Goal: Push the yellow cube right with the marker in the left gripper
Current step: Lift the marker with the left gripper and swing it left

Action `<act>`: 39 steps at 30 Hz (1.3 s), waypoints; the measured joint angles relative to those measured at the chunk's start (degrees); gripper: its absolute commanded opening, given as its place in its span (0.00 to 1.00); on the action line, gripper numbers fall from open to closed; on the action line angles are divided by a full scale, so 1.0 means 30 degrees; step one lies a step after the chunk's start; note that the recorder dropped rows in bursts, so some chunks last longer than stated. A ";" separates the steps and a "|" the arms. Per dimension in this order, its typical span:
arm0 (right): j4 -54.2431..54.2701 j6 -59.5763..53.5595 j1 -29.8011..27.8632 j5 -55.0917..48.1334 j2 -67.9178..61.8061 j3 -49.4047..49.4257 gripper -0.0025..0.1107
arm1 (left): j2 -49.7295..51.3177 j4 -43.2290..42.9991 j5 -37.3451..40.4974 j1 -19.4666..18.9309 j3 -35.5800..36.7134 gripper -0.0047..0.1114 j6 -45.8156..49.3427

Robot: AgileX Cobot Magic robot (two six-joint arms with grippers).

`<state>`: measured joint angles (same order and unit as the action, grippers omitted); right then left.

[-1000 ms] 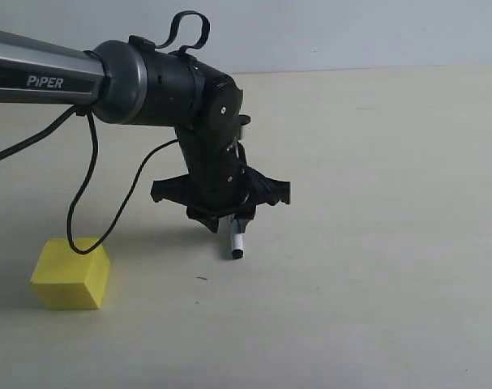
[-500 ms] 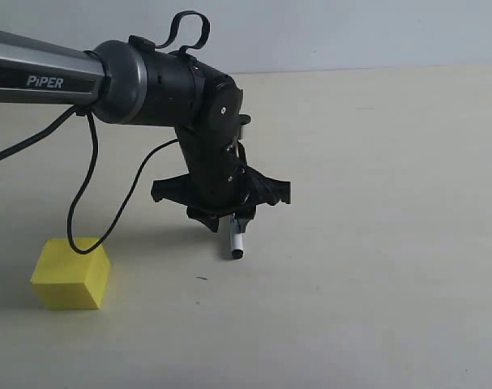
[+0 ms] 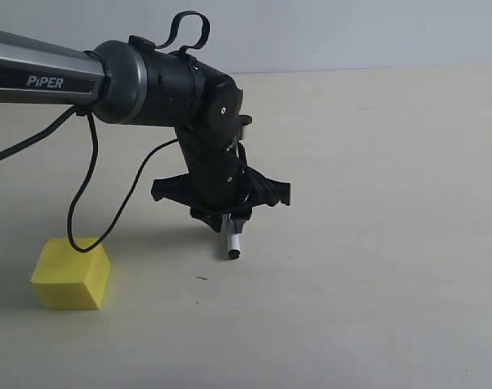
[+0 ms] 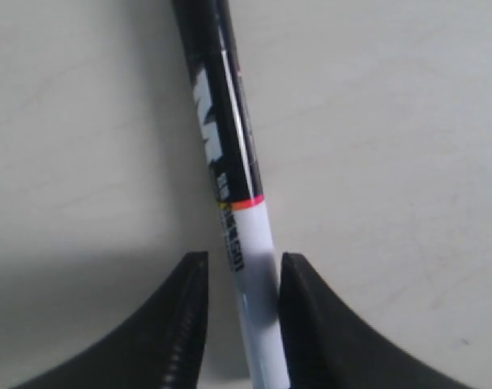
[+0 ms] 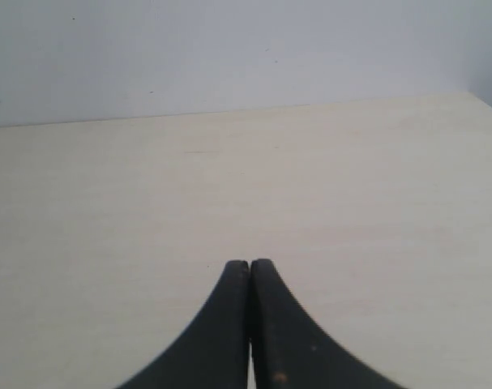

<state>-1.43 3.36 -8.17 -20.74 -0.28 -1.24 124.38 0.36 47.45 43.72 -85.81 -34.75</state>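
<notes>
The marker (image 3: pixel 234 241) hangs near-vertical in the left claw (image 3: pixel 230 224), seemingly tip-down.

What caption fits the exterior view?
Left gripper holds a marker pointing down, to the right of the yellow cube.

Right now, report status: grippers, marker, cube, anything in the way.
Left gripper shut on marker, tip pointing down. Right gripper shut, holding nothing. Yellow cube well left of marker, apart from it. Black cable loop hangs by cube's top edge.
</notes>
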 measured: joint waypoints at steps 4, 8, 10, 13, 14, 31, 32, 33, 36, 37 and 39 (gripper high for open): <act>0.0000 0.0000 0.0000 0.0000 0.0000 0.0000 0.02 | 0.0000 0.0000 0.0000 0.0000 0.0000 0.29 0.0049; 0.0000 0.0000 0.0000 0.0000 0.0000 0.0000 0.02 | 0.0000 0.0000 0.0040 0.0000 0.0000 0.29 0.0049; 0.0000 0.0000 0.0000 0.0000 0.0000 0.0000 0.02 | 0.0000 0.0000 0.0207 0.0000 0.0000 0.29 0.0049; 0.0000 0.0000 0.0000 0.0000 0.0000 0.0000 0.02 | 0.0137 0.0000 0.0595 0.0000 0.0000 0.29 0.0049; 0.0000 0.0000 0.0000 0.0000 0.0000 0.0000 0.02 | 0.0270 0.0000 0.0719 0.0000 0.0000 0.29 0.0049; 0.0000 0.0000 0.0000 0.0000 0.0000 0.0000 0.02 | -0.2156 -0.0120 0.3332 0.0000 -0.0033 0.04 0.4636; 0.0000 0.0000 0.0000 0.0000 0.0000 0.0000 0.02 | -0.2656 -0.0309 0.3897 0.0000 -0.0033 0.04 0.5029; 0.0000 0.0000 0.0000 0.0000 0.0000 0.0000 0.02 | -0.3308 -0.0678 0.4640 0.0000 0.0005 0.04 0.5307; 0.0000 0.0000 0.0000 0.0000 0.0000 0.0000 0.02 | -0.5669 -0.2690 0.6384 0.0000 0.0990 0.04 0.5149; 0.0000 0.0000 0.0000 0.0000 0.0000 0.0000 0.02 | -0.6638 -0.3627 0.6684 0.0039 0.1696 0.04 0.4802; 0.0000 0.0000 0.0000 0.0000 0.0000 0.0000 0.02 | -0.8605 -0.5611 0.7008 0.0039 0.3544 0.04 0.4031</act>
<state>-1.43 3.36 -8.17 -20.74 -0.28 -1.24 98.57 -16.47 68.47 43.84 -75.18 -22.66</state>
